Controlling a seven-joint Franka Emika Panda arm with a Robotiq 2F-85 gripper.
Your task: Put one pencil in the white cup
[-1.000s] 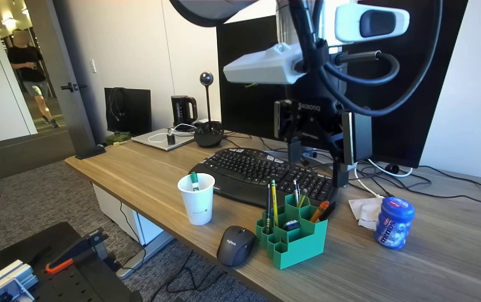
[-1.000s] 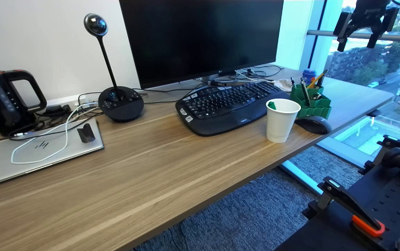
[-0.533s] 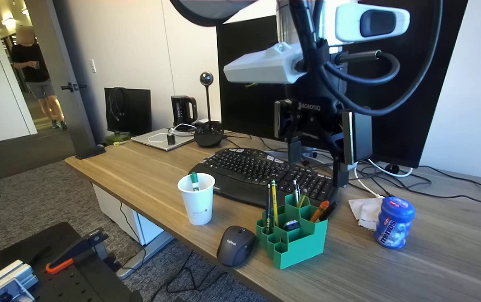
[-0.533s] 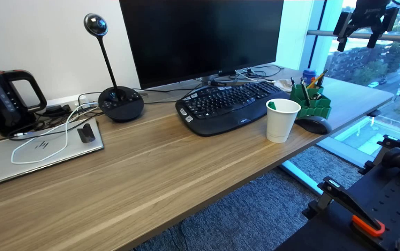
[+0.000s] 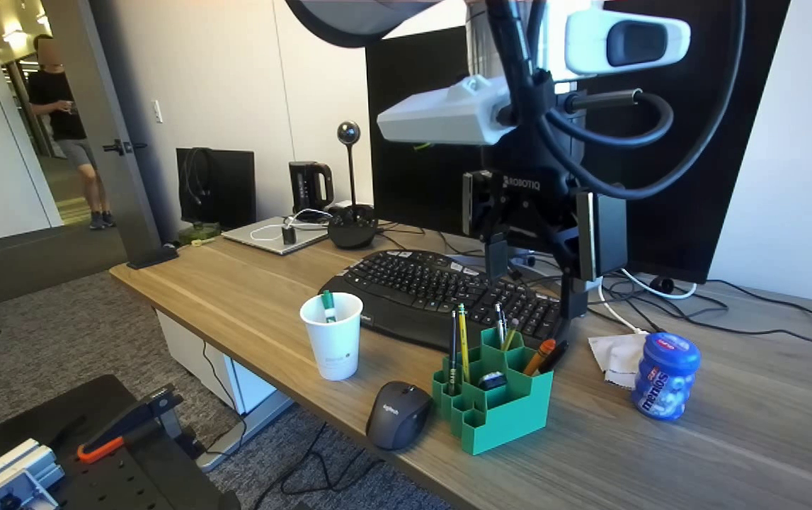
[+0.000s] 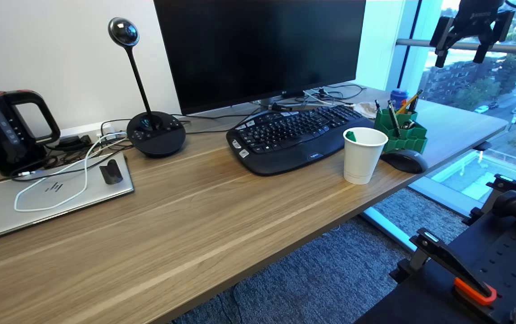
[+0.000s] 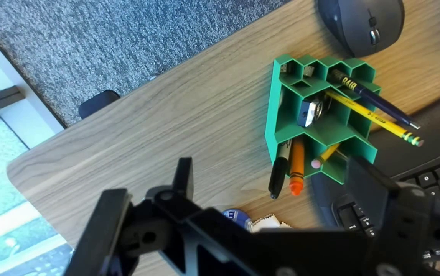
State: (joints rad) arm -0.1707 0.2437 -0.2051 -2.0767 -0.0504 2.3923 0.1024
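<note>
The white cup [image 5: 335, 350] stands upright near the desk's front edge, with a green-capped pen [image 5: 328, 304] inside. The cup also shows in an exterior view [image 6: 362, 159]; it is out of the wrist view. The green organiser [image 5: 508, 421] holds a long yellow pencil [image 5: 463, 340], clear in the wrist view [image 7: 381, 119]. A shorter yellow pencil with a pink eraser [image 7: 326, 154] leans in another compartment, beside an orange crayon [image 7: 297, 161] and a black marker [image 7: 280, 168]. My gripper [image 5: 536, 276] is open and empty, above and behind the organiser. Its fingers are wide apart in the wrist view [image 7: 273, 172].
A black mouse [image 5: 398, 416] sits between cup and organiser. The keyboard [image 5: 441, 290] lies behind them, before the monitor [image 6: 266, 49]. A blue mint jar [image 5: 666, 379] and a white wrapper [image 5: 618, 358] are beside the organiser. A dark pen [image 7: 381, 100] stands near the long pencil.
My arm has dipped very slightly at most; the gripper stays open. The objects on the desk have not moved. A person in the doorway has shifted toward the door.
</note>
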